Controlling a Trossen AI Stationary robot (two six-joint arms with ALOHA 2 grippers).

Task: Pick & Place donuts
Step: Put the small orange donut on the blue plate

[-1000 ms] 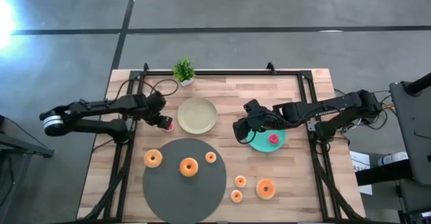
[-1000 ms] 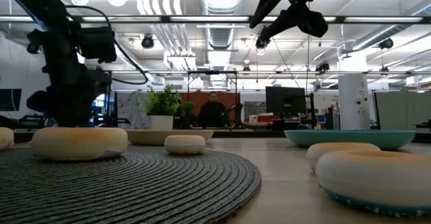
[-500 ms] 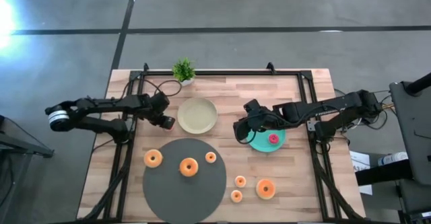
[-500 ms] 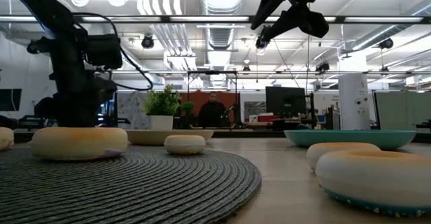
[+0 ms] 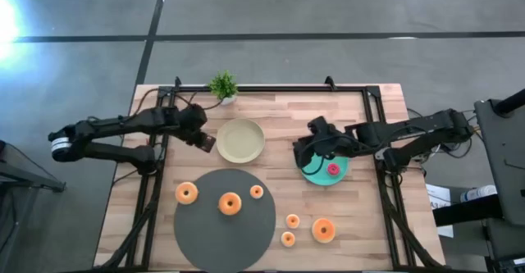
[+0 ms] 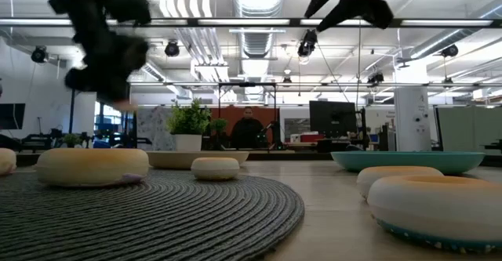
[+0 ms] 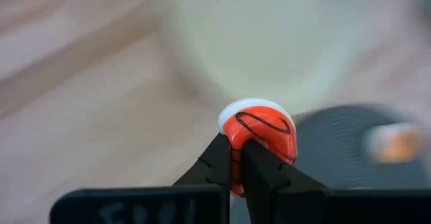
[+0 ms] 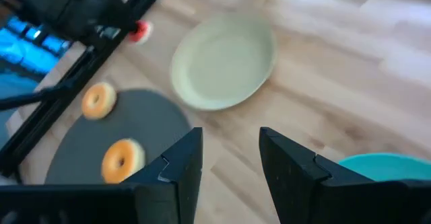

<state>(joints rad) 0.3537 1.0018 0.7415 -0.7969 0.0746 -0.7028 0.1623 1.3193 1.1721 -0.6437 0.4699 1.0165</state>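
Wood desk (image 5: 271, 117), high view: carries a beige plate (image 5: 239, 140), a teal plate (image 5: 326, 171) and a dark grey mat (image 5: 225, 217).
High view, left gripper (image 5: 205, 142): just beside the beige plate's left rim; fingers too small here to read.
High view, right gripper (image 5: 302, 152): at the left edge of the teal plate.
High view, donuts: red donut on teal plate (image 5: 333, 170); two donuts on mat (image 5: 230, 203); one at the mat's left edge (image 5: 186, 193); three on bare wood right of the mat (image 5: 323, 229).
Low view: pale donut undersides on the mat (image 6: 92, 165); potted plant (image 6: 187, 125) behind; a person (image 6: 249, 129) far back in the room.
Left wrist view: fingers closed on a red-frosted donut (image 7: 259, 135) with a pale base, held over the wood near the blurred beige plate.
Right wrist view: right gripper (image 8: 230, 158) spread apart, nothing between the fingers; beige plate, mat and two orange donuts beyond.
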